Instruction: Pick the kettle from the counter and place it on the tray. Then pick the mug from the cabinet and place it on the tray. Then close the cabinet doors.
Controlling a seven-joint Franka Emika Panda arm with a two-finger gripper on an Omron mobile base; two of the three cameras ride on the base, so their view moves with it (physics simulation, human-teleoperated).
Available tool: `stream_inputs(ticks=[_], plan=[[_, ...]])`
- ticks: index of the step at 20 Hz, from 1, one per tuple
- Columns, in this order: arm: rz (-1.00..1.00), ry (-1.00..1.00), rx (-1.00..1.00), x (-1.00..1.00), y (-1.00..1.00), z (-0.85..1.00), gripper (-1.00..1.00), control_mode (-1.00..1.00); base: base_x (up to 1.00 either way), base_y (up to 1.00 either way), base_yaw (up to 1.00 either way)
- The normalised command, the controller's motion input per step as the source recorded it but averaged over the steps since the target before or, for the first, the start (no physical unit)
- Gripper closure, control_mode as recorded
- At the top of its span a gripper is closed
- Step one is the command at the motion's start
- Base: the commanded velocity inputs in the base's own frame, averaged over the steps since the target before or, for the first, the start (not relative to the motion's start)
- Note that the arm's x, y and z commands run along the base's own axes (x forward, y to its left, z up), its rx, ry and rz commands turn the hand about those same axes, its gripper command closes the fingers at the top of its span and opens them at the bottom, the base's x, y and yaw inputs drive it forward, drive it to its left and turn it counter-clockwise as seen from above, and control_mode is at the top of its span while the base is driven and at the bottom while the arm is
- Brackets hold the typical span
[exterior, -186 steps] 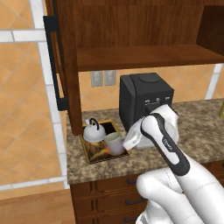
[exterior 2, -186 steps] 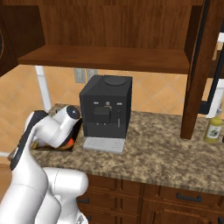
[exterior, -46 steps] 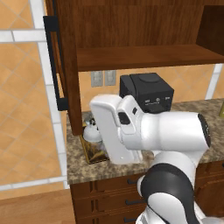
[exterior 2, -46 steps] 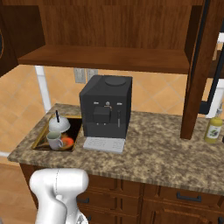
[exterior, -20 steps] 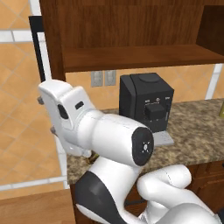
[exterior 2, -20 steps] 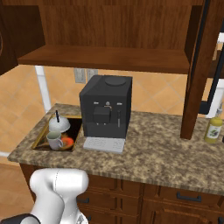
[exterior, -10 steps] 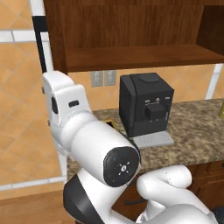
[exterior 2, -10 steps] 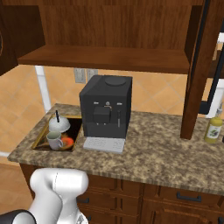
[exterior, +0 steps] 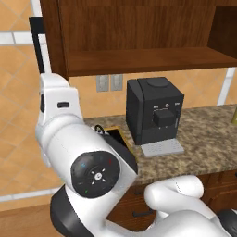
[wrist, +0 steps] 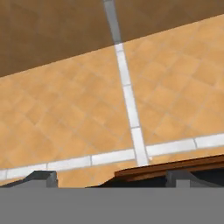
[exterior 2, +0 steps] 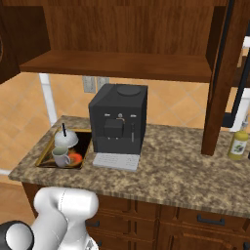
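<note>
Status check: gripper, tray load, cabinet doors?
Gripper open, empty, facing the tiled wall. Kettle and mug on the tray. Cabinet doors not yet shut. Coffee machine beside the tray.

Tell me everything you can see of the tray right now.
The tray is a flat rectangle with a golden-yellow rim and a dark brown surface showing an orange-red patch. It lies flat on the counter at its left end, just left of the black coffee machine. On it stand the kettle toward the back and the mug in front of it. In the left base view only a corner of its rim shows past the arm.
</note>
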Motion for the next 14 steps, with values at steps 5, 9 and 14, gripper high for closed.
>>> stream_inputs(ticks=[5,9,14], plan=[[-0.07,0.2,-0.01,0.62,-0.31,-0.08,-1.0,-1.0,0.0,0.0,0.0],[-0.18,0.2,-0.04,0.54,-0.71,-0.02,-1.0,-1.0,0.0,0.0,0.0],[-0.2,0.14,-0.04,0.53,-0.74,-0.03,-1.0,-1.0,0.0,0.0,0.0]])
